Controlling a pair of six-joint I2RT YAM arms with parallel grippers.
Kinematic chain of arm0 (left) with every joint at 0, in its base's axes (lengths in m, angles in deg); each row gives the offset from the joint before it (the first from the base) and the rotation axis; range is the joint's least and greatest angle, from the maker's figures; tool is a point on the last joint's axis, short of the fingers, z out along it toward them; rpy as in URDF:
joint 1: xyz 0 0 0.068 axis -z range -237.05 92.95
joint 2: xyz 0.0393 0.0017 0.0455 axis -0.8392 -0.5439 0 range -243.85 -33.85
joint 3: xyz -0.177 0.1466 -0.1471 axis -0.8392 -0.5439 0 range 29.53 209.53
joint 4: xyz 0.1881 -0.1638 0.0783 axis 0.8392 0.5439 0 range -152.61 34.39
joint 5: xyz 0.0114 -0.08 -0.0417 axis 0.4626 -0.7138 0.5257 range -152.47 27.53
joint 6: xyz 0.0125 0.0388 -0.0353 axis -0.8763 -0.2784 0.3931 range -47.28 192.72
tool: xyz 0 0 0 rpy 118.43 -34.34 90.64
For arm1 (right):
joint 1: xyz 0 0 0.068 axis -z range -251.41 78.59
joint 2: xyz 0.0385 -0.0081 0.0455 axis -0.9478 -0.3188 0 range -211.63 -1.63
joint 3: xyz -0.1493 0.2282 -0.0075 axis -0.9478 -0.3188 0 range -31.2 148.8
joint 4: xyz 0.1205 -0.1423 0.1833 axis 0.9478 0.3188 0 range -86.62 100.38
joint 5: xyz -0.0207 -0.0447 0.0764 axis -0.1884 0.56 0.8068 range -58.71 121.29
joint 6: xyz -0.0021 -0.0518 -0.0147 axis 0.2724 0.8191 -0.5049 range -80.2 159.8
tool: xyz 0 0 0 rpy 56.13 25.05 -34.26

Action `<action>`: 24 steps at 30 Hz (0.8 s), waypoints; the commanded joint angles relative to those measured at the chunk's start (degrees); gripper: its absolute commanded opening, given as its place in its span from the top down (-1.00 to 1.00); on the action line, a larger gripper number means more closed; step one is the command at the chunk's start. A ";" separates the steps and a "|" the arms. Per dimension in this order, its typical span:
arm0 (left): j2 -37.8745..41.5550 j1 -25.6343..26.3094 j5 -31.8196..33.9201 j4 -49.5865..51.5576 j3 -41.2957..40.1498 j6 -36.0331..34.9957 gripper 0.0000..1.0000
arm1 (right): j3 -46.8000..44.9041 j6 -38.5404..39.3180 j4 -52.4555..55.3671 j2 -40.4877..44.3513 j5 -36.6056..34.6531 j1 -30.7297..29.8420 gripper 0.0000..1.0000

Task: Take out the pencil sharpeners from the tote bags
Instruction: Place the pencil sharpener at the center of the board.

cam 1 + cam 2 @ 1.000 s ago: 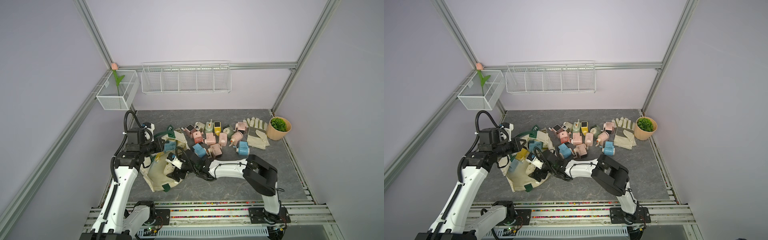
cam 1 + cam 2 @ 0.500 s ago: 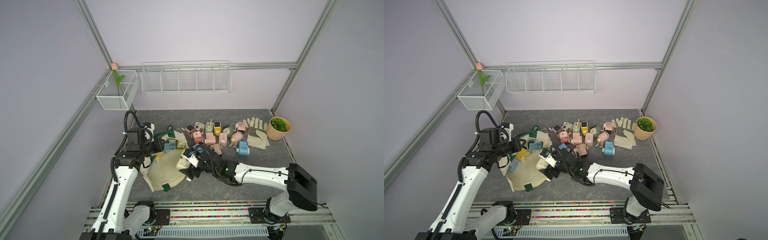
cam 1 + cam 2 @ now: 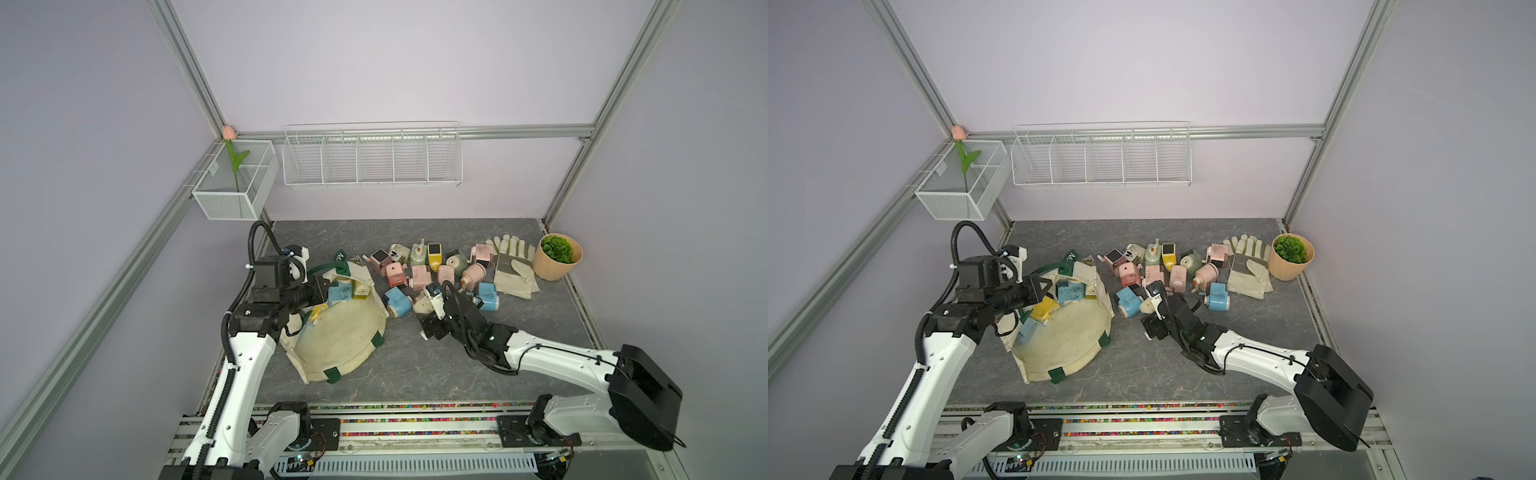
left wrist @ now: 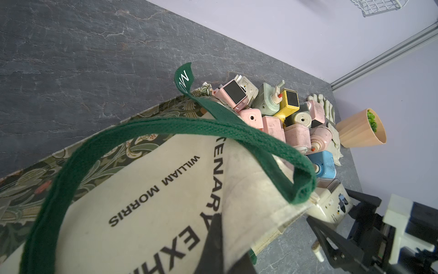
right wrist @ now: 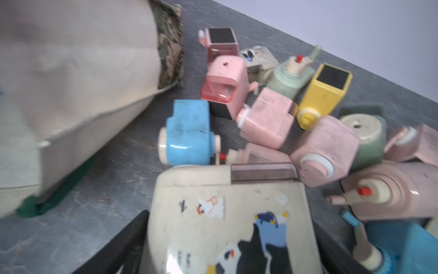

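- Bench (image 3: 436, 374): the grey stone-look top carries everything. The bag is on its left side and the unloaded goods are in the middle, toward the back.
- Left arm (image 3: 245, 361): its jaws are clenched on the canvas at the bag's edge, holding that side lifted so the opening stays wide.
- Right arm (image 3: 557, 361): it is stretched across to the near edge of the heap, its jaws grasping one cream sharpener.
- Tote bag (image 3: 336, 345): cream canvas with green handles. It lies slack with its mouth gaping, and most of the inside shows bare cloth.
- Pencil sharpeners (image 3: 419, 276) already out: over a dozen in pink, blue, yellow, green and cream. They are jumbled together between the bag and the pale gloves (image 3: 513, 270). By my reckoning most of the job is done.
- Sharpeners left in the bag: a blue one (image 3: 1069, 291), a yellow one (image 3: 1044, 309) and a paler blue one (image 3: 1027, 330) lie close to the left jaws. A few more may be hidden under them.
- Cream sharpener (image 5: 225, 189): it has penguin stickers, fills the gap between the right jaws and sits just beside a blue one. I cannot tell whether it rests on the bench yet.
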State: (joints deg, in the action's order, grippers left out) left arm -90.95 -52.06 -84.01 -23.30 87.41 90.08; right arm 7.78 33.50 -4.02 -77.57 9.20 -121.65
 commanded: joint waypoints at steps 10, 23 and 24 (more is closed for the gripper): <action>1.60 0.12 -1.66 -0.99 0.44 0.69 1.00 | -1.85 -10.05 -1.24 -4.02 -4.65 12.51 -0.38; 1.62 0.10 -1.09 -0.90 0.39 0.76 1.00 | 1.26 -11.85 -4.81 -13.55 4.62 18.04 -0.56; 1.63 0.10 -1.10 -0.90 0.46 0.74 1.00 | 1.51 -11.82 -4.91 -14.11 5.06 18.39 -0.57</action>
State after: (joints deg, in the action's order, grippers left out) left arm -90.74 -52.06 -84.58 -23.28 87.41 90.21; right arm 7.80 22.94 -5.95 -90.36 11.82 -104.21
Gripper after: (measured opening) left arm 0.048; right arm 0.893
